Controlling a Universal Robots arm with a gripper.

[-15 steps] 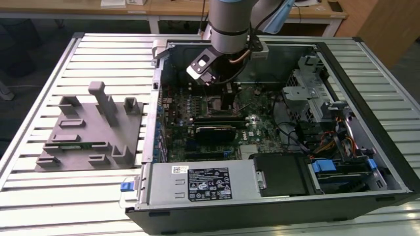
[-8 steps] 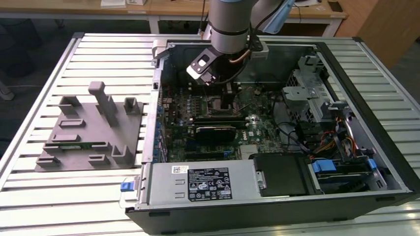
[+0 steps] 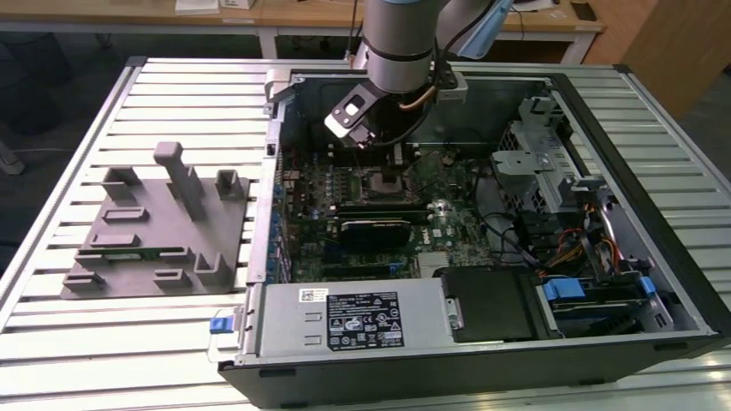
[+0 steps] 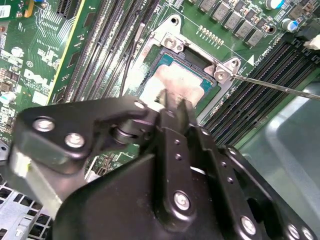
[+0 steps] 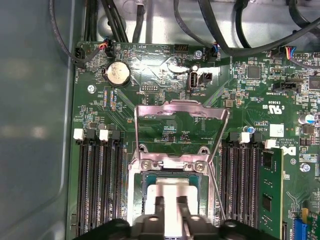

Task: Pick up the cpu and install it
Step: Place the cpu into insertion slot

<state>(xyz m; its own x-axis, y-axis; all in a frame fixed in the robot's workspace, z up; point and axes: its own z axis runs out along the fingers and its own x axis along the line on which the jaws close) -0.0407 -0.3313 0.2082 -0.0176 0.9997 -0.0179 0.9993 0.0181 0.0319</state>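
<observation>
Silvery cpu [image 5: 172, 189] lies in the socket [image 5: 145, 187] directly beneath your hand [image 5: 171, 205], grip impossible to tell; seating it likely calls for flat, square alignment.

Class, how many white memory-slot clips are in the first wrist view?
4: one clip and its neighbour beside the socket, another and its neighbour opposite; more may be hidden.

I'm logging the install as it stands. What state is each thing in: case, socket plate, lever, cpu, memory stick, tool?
computer case, open, insides exposed.
socket plate, flipped up, open.
lever, unlatched, clear of the plate.
cpu, lying in the socket, uncovered.
memory stick, seated in a slot beside the socket.
tool, low over the cpu.
</observation>
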